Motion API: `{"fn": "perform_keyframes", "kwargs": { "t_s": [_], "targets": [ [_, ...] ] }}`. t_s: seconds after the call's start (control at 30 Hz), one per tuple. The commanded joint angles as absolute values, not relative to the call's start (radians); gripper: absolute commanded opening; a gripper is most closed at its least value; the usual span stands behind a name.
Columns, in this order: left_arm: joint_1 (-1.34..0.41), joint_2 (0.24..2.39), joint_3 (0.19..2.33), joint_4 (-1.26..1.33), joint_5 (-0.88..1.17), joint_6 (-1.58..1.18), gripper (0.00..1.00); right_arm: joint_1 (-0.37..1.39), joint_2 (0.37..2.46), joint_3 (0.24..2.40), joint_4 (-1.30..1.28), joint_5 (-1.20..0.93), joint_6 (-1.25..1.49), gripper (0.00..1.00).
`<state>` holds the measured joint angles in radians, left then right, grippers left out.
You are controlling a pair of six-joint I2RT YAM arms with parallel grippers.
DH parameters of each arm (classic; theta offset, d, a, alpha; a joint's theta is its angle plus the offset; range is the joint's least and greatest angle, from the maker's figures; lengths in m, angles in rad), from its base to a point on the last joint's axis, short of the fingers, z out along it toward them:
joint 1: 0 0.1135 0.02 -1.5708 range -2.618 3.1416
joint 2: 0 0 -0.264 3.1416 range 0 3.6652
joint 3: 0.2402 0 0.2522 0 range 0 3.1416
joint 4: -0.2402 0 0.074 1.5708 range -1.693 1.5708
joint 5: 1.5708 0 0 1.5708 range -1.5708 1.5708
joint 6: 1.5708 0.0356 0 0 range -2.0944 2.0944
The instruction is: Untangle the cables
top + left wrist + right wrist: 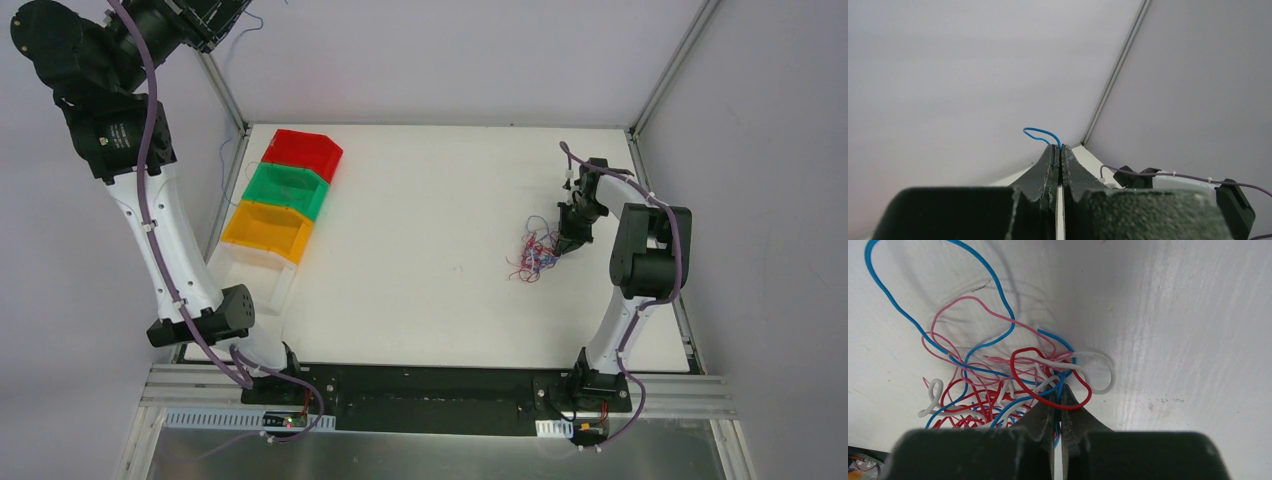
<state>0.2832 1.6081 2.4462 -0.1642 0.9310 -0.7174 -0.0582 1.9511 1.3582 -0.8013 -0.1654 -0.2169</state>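
One blue cable (1040,133) sits pinched in the closed left gripper (1058,149) high over the far-left corner of the table (430,310), while the right gripper (1058,396), clamped into the tangle (535,255) near the right edge, probably next has to keep its hold as the left one lays its cable in a bin.

Cables (533,256): one small loose tangle of hair-thin strands, lying flat on the bench (420,260), right of centre; colours red, blue, pink and white; a wide blue loop and pink loops spread out from a denser red-and-white knot; the tangle's edge sits at the tips of the closed right end effector (1058,402), one wire apparently nipped between them; a separate blue strand (1039,133) curls out of the shut left end effector (1058,150), high off the bench.
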Motion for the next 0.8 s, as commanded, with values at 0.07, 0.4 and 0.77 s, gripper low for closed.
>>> {"fn": "perform_keyframes", "kwargs": {
  "t_s": [0.07, 0.4, 0.77],
  "targets": [
    [0.302, 1.515, 2.271, -0.067, 0.953, -0.73, 0.0, -0.075, 1.959, 1.37, -0.837, -0.172, -0.222, 0.0],
    [0.435, 1.502, 2.183, -0.149, 0.887, -0.698, 0.0, -0.074, 1.945, 1.384, -0.856, -0.218, -0.206, 0.0],
    [0.45, 1.491, 2.158, -0.147, 0.938, -0.704, 0.0, -0.074, 1.94, 1.378, -0.86, -0.221, -0.211, 0.0]
  ]
}}
